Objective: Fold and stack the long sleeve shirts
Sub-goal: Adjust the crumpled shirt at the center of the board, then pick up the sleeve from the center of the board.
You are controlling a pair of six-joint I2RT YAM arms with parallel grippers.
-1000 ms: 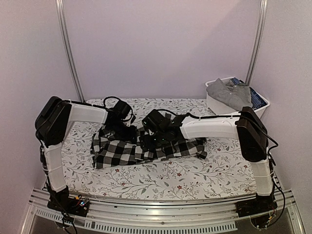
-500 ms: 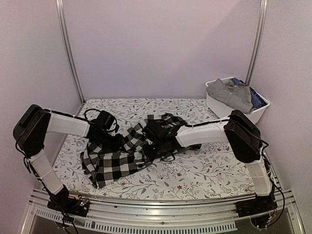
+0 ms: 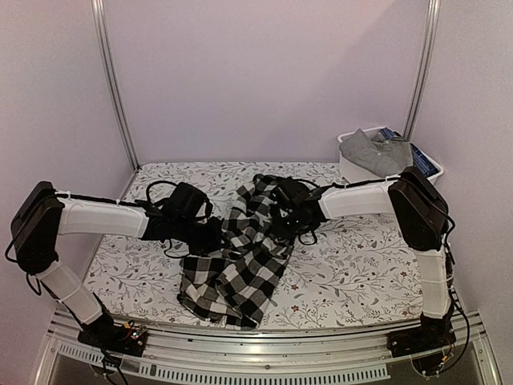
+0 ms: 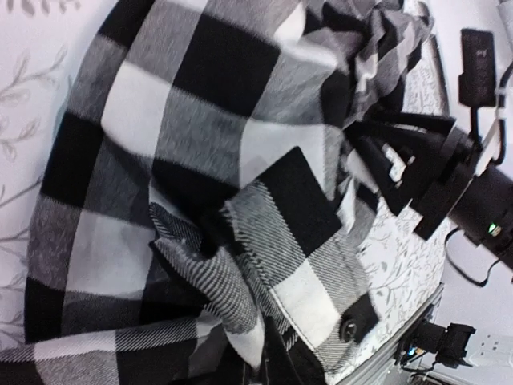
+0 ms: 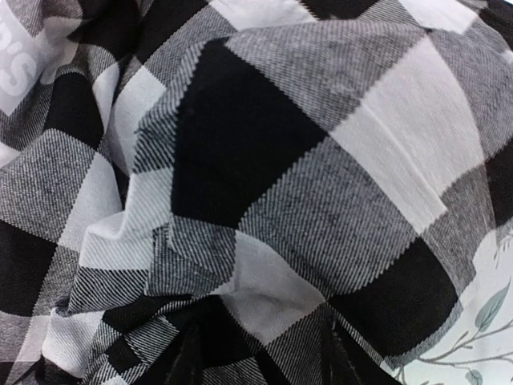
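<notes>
The black-and-white check shirt (image 3: pixel 240 269) lies bunched under both grippers on the middle of the table, its lower part trailing towards the front edge. My left gripper (image 3: pixel 215 237) is shut on the shirt's left side; its wrist view is filled with check cloth (image 4: pixel 200 160) and a black button (image 4: pixel 349 329). My right gripper (image 3: pixel 276 215) is half open at the shirt's upper right part; its wrist view shows check cloth (image 5: pixel 264 176) close up. A grey shirt (image 3: pixel 375 152) and a dark blue patterned one (image 3: pixel 421 160) lie in the white bin (image 3: pixel 353 175).
The table wears a floral cloth (image 3: pixel 353 265). The white bin stands at the back right corner. Metal rail (image 3: pixel 256 353) runs along the front edge. Upright posts (image 3: pixel 112 80) stand at the back corners. The right arm shows in the left wrist view (image 4: pixel 457 184).
Both grippers have swung the shirt round: it lay spread sideways across the table, now it lies lengthwise towards the front. The left gripper moved right and forward; the right gripper moved right.
</notes>
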